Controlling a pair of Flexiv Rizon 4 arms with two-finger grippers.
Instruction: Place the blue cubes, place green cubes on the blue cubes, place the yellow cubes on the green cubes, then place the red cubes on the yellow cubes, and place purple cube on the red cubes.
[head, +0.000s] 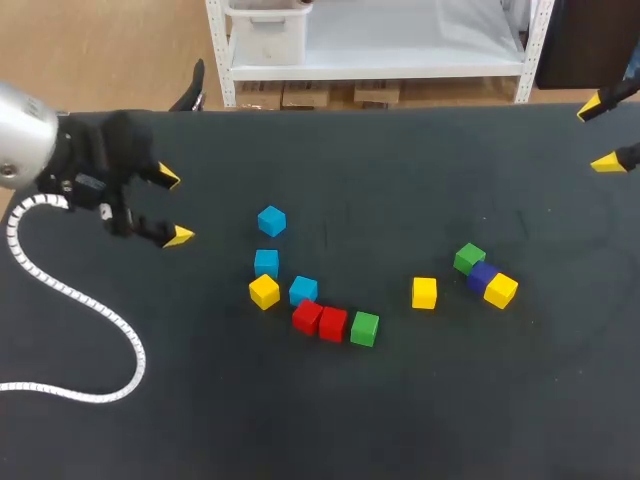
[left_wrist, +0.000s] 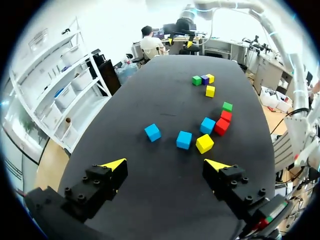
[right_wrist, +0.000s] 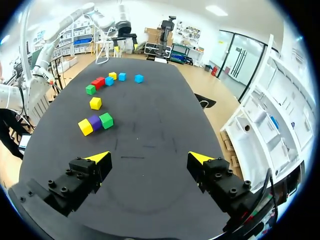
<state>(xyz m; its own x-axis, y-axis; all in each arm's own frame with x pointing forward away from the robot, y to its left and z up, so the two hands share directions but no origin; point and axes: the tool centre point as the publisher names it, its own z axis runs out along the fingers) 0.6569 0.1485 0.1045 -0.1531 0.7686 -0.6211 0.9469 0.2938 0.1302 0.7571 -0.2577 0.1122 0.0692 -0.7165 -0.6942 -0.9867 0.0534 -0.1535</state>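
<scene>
While left hand (head: 170, 207) and right hand (head: 603, 133) hang open, empty, near the black worktop's (head: 200, 400) far corners, blue cubes (head: 271, 220), green cubes (head: 365, 328), yellow cubes (head: 424, 292), red cubes (head: 333, 323) and a purple cube (head: 482, 275) lie unstacked mid-worktop, all stacking apparently ahead.

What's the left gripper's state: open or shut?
Open. The left black two-finger gripper with yellow tips has its fingers spread wide with nothing between them; the nearest small blue cube lies ahead, untouched.

No legible text on anything.
</scene>
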